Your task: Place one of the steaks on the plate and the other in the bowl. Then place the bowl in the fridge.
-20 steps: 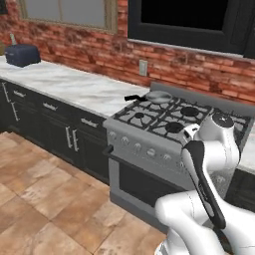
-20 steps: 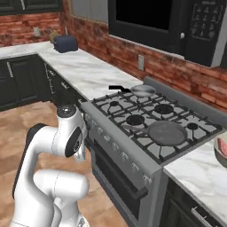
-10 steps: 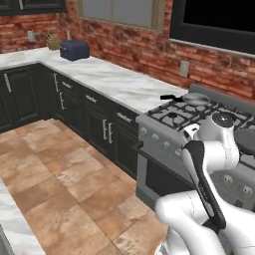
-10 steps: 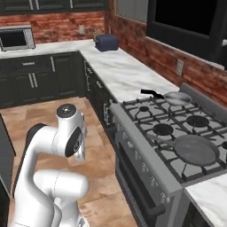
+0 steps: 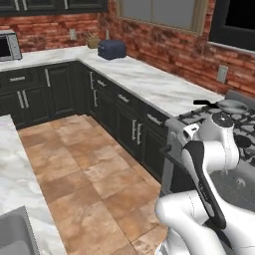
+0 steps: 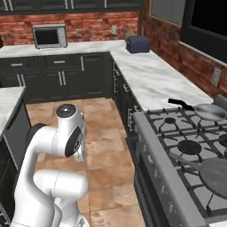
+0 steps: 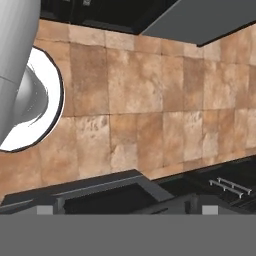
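Gripper hangs with its jaws spread wide and empty, the two tips far apart at 6 o'clock of the hand view, looking down on the brown tiled floor. Dark cabinets run along 12 o'clock there. In the right base view the folded arm stands at 8 o'clock, the stove at 4 o'clock with a small frying pan on it, a blue toaster on the marble counter at 1 o'clock, and a microwave at 11 o'clock.
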